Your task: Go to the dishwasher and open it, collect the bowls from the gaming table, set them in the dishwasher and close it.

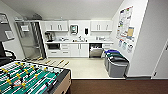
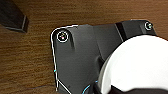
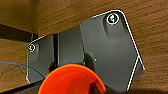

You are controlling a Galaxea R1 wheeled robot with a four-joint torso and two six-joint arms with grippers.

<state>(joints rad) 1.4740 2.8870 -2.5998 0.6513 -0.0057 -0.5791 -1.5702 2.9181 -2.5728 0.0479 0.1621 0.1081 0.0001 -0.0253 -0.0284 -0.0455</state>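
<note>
Across the room, under the white counter, the dishwasher (image 1: 96, 51) stands with its steel door dropped open and a dark inside. The gaming table (image 1: 30, 77), with its green field and rods of yellow figures, is close at the lower left. An orange-red bowl (image 3: 71, 80) hangs close in the right wrist view above the brown wood floor, and my right gripper (image 3: 93, 88) is shut on its rim. In the left wrist view a round bowl that looks white (image 2: 136, 65) is held the same way over the floor by my left gripper (image 2: 117, 88).
Grey bins (image 1: 116, 63) with blue and green lids line the right wall beside the dishwasher. A wall corner (image 1: 140, 50) juts in at right. Pale tiled floor (image 1: 85, 66) leads to the kitchenette. A glass door (image 1: 30, 41) is at the left, with the gaming table's rod handles sticking out over the floor near it.
</note>
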